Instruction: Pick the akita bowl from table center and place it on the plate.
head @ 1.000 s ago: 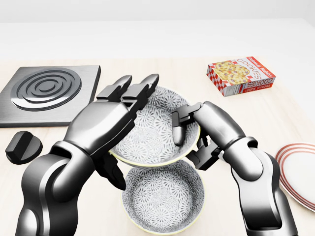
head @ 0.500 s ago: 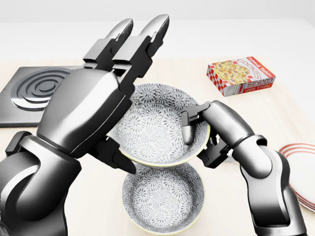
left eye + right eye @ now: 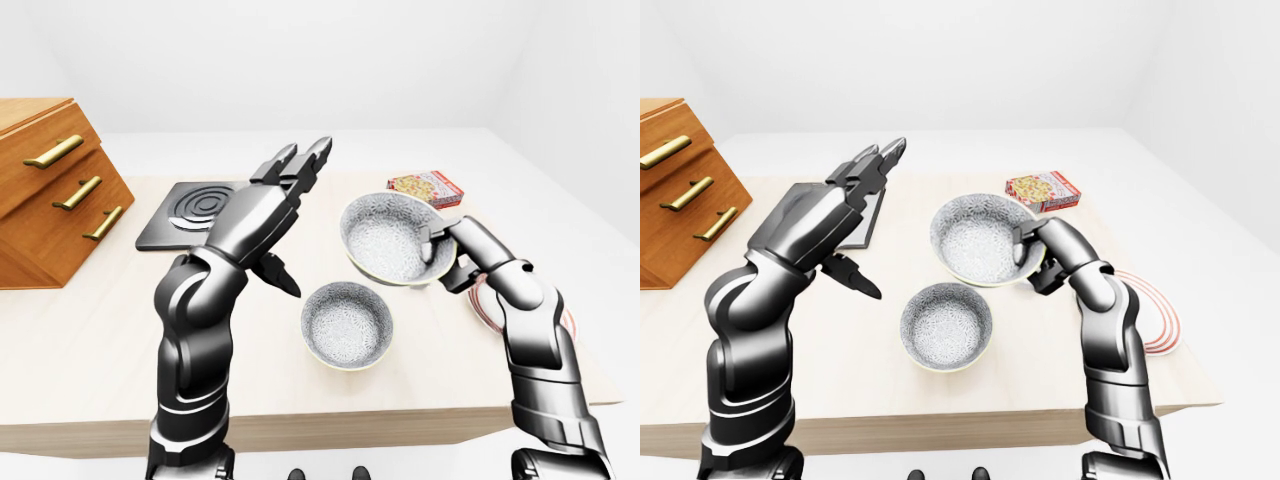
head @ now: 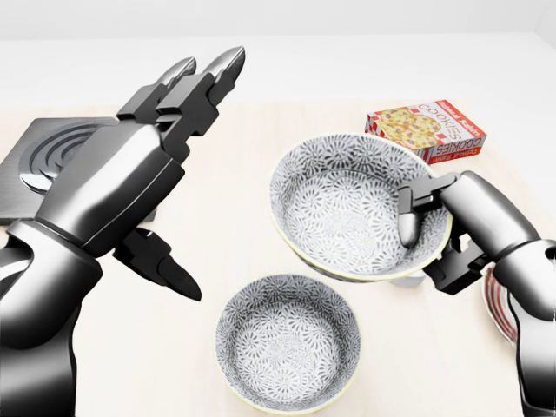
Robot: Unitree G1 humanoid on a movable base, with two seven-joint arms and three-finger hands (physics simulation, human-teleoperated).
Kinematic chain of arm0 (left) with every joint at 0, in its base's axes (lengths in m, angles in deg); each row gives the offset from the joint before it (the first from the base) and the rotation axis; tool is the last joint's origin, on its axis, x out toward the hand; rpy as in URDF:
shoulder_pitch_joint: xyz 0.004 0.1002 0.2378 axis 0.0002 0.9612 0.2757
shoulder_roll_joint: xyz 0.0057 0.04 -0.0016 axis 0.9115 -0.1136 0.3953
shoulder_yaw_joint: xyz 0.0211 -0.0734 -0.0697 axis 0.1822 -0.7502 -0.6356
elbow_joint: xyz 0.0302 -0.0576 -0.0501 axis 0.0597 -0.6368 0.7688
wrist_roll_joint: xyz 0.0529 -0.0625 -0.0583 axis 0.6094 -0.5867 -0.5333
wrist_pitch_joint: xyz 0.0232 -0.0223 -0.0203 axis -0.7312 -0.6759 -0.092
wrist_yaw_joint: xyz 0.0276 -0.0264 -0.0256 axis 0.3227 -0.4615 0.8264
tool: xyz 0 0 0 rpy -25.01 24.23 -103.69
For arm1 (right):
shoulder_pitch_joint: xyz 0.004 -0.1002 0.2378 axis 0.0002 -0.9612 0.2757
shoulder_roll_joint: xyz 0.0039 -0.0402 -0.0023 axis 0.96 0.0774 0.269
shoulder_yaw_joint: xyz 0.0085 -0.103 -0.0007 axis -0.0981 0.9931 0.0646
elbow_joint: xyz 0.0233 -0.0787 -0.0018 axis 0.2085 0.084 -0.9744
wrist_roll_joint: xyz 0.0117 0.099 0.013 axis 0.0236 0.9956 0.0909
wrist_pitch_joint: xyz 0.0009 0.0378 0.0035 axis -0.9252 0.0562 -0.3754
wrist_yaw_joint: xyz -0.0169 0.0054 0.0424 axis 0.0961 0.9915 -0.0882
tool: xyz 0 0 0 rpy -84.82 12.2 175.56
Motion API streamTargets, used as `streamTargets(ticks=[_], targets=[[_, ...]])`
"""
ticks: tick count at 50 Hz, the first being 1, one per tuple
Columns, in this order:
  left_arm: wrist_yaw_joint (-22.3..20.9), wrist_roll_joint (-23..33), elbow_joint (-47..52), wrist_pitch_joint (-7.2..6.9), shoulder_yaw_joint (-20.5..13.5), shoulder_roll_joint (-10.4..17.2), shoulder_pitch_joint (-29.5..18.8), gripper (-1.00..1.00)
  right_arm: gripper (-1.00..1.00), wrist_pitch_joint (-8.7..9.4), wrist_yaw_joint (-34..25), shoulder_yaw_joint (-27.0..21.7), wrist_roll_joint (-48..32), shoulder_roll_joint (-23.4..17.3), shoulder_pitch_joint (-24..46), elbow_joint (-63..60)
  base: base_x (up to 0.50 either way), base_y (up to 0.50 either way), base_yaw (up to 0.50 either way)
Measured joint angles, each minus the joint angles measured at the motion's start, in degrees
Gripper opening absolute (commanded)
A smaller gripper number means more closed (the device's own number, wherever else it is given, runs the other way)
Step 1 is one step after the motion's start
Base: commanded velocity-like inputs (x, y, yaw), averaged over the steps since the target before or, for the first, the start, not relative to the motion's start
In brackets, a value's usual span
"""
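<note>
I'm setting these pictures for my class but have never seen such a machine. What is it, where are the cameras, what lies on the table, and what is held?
It is a simulated humanoid robot with two metal arms. All three cameras sit on its head, looking over the arms. Its right hand grips a patterned bowl by the rim, off the table. Its left hand is open and empty. On the table lie a second bowl, a cookie box, a red-ringed plate and a hob; wooden drawers stand at the left.

Right hand point(image 4: 465, 230) pinches tilted akita bowl point(image 4: 339, 208) rim; left hand point(image 4: 122, 191) splayed, well apart.
</note>
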Motion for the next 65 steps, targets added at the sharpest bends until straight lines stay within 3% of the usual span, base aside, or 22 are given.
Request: streamTargets(ticks=[6, 19, 46, 65], targets=[[0.05, -2.05, -2.82, 0.00, -1.07, 1.22, 1.77, 1.00, -1.00, 0.00, -0.83, -3.49, 1.32, -2.43, -2.40, -1.08, 0.00, 0.00, 0.00], [2.85, -6.31, -13.68, 0.00, -2.47, 3.48, 0.98, 1.00, -1.00, 0.00, -1.20, -10.26, 2.93, -7.00, -6.65, 0.21, 0.00, 0.00, 0.00], [4.56, -7.35, -16.05, 0.00, -2.12, 3.19, 3.54, 1.00, -1.00, -0.07, 6.02, -17.53, 5.14, -13.54, -10.92, 14.38, 0.00, 0.00, 0.00], [4.56, -6.98, -15.95, 0.00, -1.79, 2.75, 4.06, 1.00, -1.00, -4.18, 14.80, -16.35, 5.93, -18.06, -9.19, 29.51, 0.00, 0.00, 0.00]])
